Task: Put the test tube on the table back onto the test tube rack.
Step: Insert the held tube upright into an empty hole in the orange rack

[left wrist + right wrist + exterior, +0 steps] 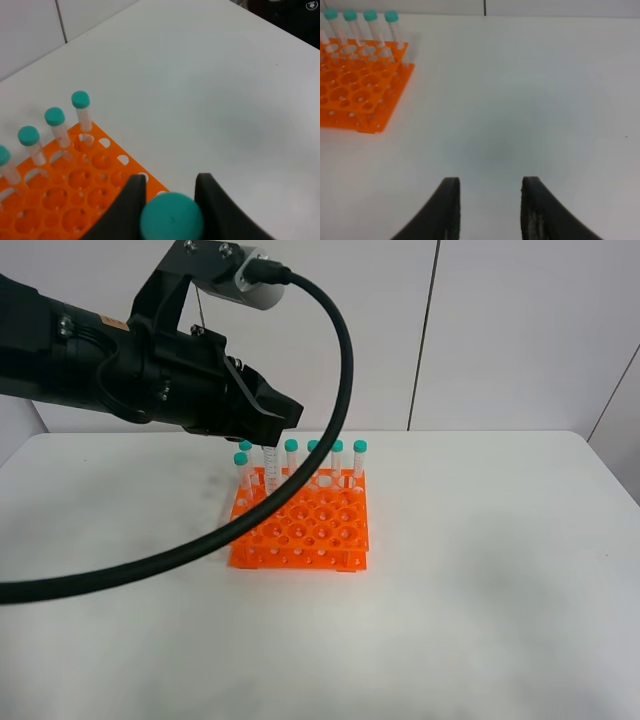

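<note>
In the high view my left gripper is shut on the test tube, holding it upright over the back left part of the orange test tube rack. The tube's lower tip reaches the rack's top grid; I cannot tell whether it sits in a hole. In the left wrist view the tube's teal cap sits between the black fingers of that gripper, with the rack below. My right gripper stands open over the bare table, far from the rack.
Several other teal-capped tubes stand along the rack's back row, also seen in the wrist views. A thick black cable loops from the left arm across the rack's front left. The white table extends to the right.
</note>
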`<state>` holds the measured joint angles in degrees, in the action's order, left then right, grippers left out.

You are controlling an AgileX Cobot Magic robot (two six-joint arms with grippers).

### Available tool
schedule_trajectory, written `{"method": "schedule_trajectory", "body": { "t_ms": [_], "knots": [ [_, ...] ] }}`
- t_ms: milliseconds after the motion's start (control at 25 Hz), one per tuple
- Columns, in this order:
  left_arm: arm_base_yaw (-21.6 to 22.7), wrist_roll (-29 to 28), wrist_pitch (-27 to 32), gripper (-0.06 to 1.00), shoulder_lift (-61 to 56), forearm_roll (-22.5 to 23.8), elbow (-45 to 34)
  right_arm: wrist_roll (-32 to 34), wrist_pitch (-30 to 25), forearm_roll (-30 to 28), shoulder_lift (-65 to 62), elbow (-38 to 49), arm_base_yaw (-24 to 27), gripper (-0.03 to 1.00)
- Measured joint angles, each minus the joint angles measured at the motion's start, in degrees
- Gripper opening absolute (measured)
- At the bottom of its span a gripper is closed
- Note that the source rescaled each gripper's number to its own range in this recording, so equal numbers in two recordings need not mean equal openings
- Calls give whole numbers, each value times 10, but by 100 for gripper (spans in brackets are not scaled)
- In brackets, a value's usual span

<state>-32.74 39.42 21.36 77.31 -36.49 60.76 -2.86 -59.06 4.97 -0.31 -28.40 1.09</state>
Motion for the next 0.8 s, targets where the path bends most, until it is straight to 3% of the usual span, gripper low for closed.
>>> {"method": "schedule_trajectory", "body": {
  "t_ms": [800],
  "knots": [
    [0, 2, -6, 1, 0, 1, 0, 2, 0, 1, 0, 0, 0, 41]
  ]
}}
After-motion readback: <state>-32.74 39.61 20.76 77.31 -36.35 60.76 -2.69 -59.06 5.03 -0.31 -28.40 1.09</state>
